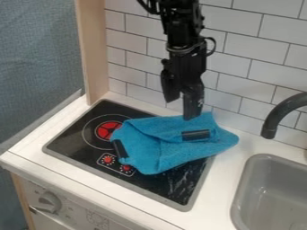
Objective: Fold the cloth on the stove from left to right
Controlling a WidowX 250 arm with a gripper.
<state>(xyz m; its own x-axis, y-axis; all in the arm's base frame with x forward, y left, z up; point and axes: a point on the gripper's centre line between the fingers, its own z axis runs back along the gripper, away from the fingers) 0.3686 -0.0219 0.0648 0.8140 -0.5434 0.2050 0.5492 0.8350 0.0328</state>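
A black claw (182, 108), fingers apart and empty, hangs just above the back edge of a blue cloth (153, 155), which lies rumpled across the stove (66, 141), its right end spilling onto the white surface (90, 179). Because the cloth is creased in layers, a pinch here could catch only the top one, and a rightward pull could drag everything toward the sink (264, 197) instead of folding it.
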